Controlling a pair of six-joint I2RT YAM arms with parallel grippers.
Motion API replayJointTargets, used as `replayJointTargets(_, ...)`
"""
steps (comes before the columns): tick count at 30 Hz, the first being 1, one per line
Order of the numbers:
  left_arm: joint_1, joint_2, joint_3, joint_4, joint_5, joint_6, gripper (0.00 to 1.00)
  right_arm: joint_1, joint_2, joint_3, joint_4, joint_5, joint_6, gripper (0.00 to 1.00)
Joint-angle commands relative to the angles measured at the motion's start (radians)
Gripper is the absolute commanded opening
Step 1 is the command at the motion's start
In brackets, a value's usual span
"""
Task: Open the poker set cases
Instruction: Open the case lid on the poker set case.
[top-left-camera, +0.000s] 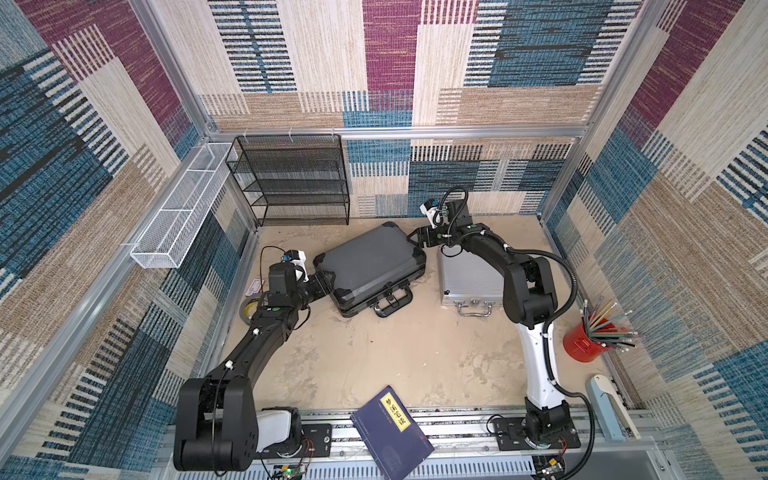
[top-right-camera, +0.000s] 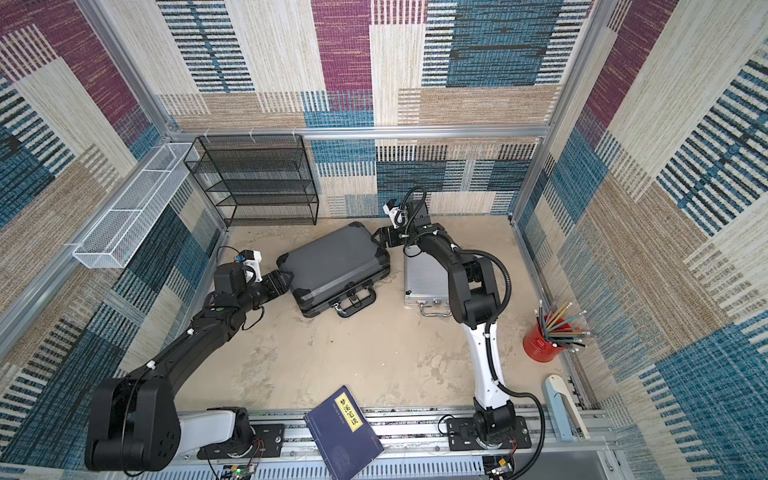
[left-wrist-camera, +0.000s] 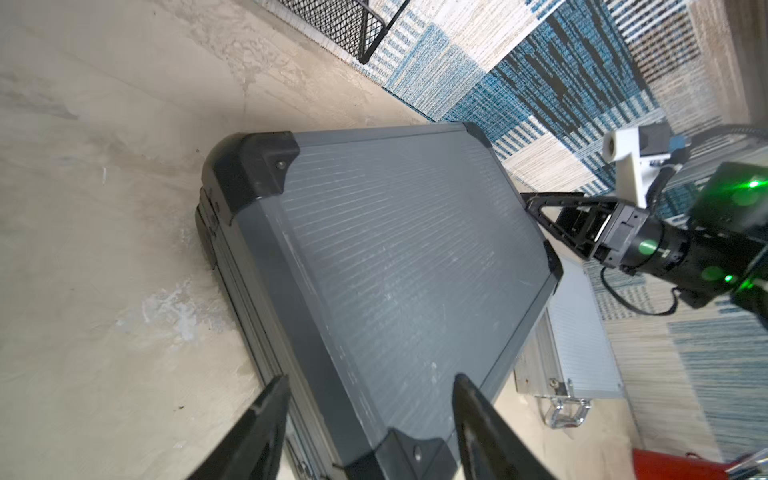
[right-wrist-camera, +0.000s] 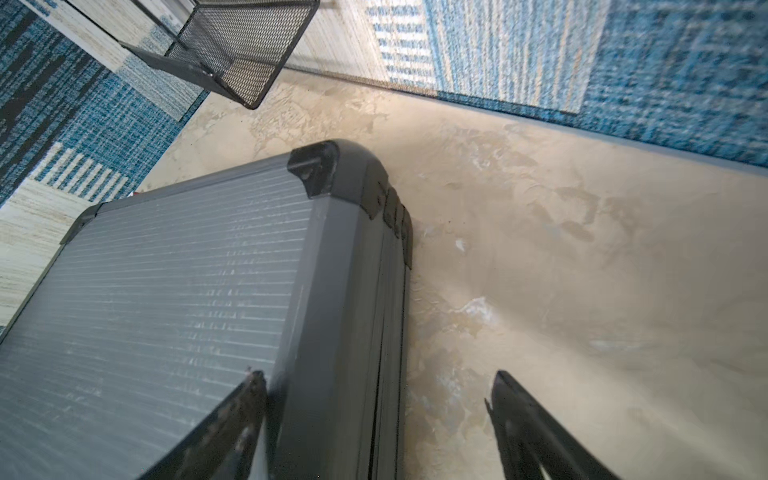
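In both top views the big grey case (top-left-camera: 370, 268) lies shut in the middle of the table (top-left-camera: 374, 357). The small silver case (top-left-camera: 467, 276) lies shut just beside it on the right, the left gripper (top-left-camera: 323, 284) is at the grey case's near left corner, and the right gripper (top-left-camera: 419, 240) is at its right edge. In the left wrist view the left fingers (left-wrist-camera: 253, 432) are spread apart with that corner between them, and I cannot tell if they touch it. In the right wrist view the right fingers (right-wrist-camera: 523, 424) are spread wide, one over the case's top and one over the bare table, gripping nothing.
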Motion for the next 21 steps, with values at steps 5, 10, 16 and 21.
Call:
replayJointTargets(5,0.021,0.129,0.036,0.116,0.04,-0.07,0.65,0.005,0.022,-0.018,0.026,-0.048,-0.011,0.89)
replayJointTargets(10,0.023,0.196,0.045,0.16,0.041,-0.093,0.65,0.014,0.046,-0.013,0.017,-0.065,-0.007,0.89)
replayJointTargets(16,0.023,0.275,0.051,0.23,0.07,-0.125,0.66,0.034,0.038,-0.081,0.049,-0.068,0.017,0.88)
replayJointTargets(21,0.023,0.327,0.076,0.247,0.084,-0.119,0.66,0.052,-0.005,-0.194,0.13,-0.069,0.066,0.84)
